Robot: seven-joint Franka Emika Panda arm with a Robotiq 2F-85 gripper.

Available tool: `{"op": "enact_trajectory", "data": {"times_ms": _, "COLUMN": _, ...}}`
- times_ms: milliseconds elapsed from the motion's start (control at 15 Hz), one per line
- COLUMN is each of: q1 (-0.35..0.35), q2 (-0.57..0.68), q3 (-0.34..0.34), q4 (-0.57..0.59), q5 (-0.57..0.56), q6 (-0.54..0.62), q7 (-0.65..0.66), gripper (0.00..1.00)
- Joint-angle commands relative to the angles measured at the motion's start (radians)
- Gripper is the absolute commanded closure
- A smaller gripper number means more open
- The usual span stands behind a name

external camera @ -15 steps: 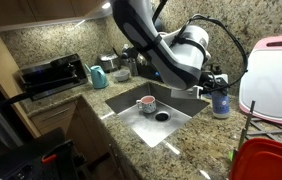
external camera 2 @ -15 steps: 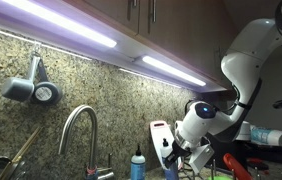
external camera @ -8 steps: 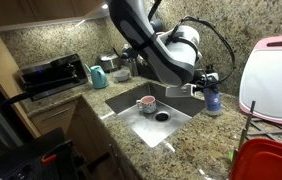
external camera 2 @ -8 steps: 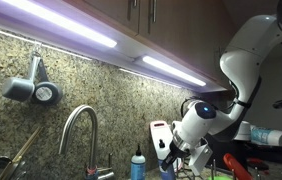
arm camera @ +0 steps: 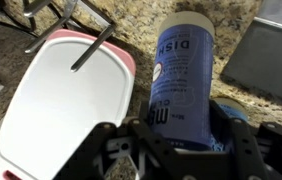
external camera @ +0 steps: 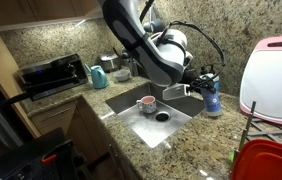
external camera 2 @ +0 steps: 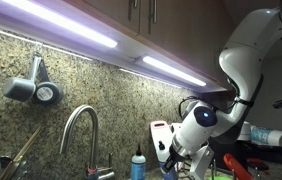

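Toaster oven [external camera: 51, 72] stands at the desk's [external camera: 196, 145] left end in an exterior view, then comes the sink [external camera: 176, 122], and just past the sink's far right corner the blue dish-soap bottle [external camera: 212, 100], short of the white cutting board [external camera: 271, 75]. The tool [arm camera: 184, 145] is clenched on the bottle's body, a finger on either side of the label; whether its base touches the desk I cannot tell. It looks like light, thin-walled plastic that probably gives under a squeeze, smooth and perhaps soap-slick, so a modest mid-body hold seems soundest.
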Motion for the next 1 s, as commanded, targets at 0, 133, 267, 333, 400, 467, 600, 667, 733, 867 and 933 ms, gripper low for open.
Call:
{"op": "enact_trajectory", "data": {"times_ms": 0, "q1": 0.035, "q2": -0.029, "q3": -0.023, "q4": -0.068, "q5": 0.008, "q6": -0.086, "q7": -0.028, "gripper": 0.67}}
{"op": "enact_trajectory", "data": {"times_ms": 133, "q1": 0.047, "q2": -0.022, "q3": -0.029, "q4": -0.076, "q5": 0.023, "q6": -0.111, "q7": -0.060, "gripper": 0.67}}
{"op": "enact_trajectory", "data": {"times_ms": 267, "q1": 0.055, "q2": -0.018, "q3": -0.033, "q4": -0.083, "q5": 0.053, "q6": -0.116, "q7": -0.116, "gripper": 0.67}}
{"op": "enact_trajectory", "data": {"times_ms": 333, "q1": 0.055, "q2": -0.018, "q3": -0.034, "q4": -0.085, "q5": 0.074, "q6": -0.107, "q7": -0.152, "gripper": 0.67}}
{"op": "enact_trajectory", "data": {"times_ms": 400, "q1": 0.050, "q2": -0.018, "q3": -0.033, "q4": -0.087, "q5": 0.104, "q6": -0.083, "q7": -0.205, "gripper": 0.67}}
{"op": "enact_trajectory", "data": {"times_ms": 467, "q1": 0.050, "q2": -0.020, "q3": -0.032, "q4": -0.089, "q5": 0.123, "q6": -0.080, "q7": -0.239, "gripper": 0.67}}
{"op": "enact_trajectory", "data": {"times_ms": 600, "q1": 0.046, "q2": -0.025, "q3": -0.029, "q4": -0.099, "q5": 0.180, "q6": -0.072, "q7": -0.329, "gripper": 0.67}}
{"op": "enact_trajectory", "data": {"times_ms": 667, "q1": 0.051, "q2": -0.028, "q3": -0.030, "q4": -0.108, "q5": 0.218, "q6": -0.093, "q7": -0.376, "gripper": 0.67}}
{"op": "enact_trajectory", "data": {"times_ms": 733, "q1": 0.047, "q2": -0.029, "q3": -0.028, "q4": -0.113, "q5": 0.261, "q6": -0.092, "q7": -0.438, "gripper": 0.67}}
{"op": "enact_trajectory", "data": {"times_ms": 867, "q1": 0.043, "q2": -0.034, "q3": -0.023, "q4": -0.129, "q5": 0.360, "q6": -0.113, "q7": -0.564, "gripper": 0.67}}
{"op": "enact_trajectory", "data": {"times_ms": 933, "q1": 0.017, "q2": -0.038, "q3": 0.010, "q4": -0.133, "q5": 0.396, "q6": -0.150, "q7": -0.631, "gripper": 0.67}}
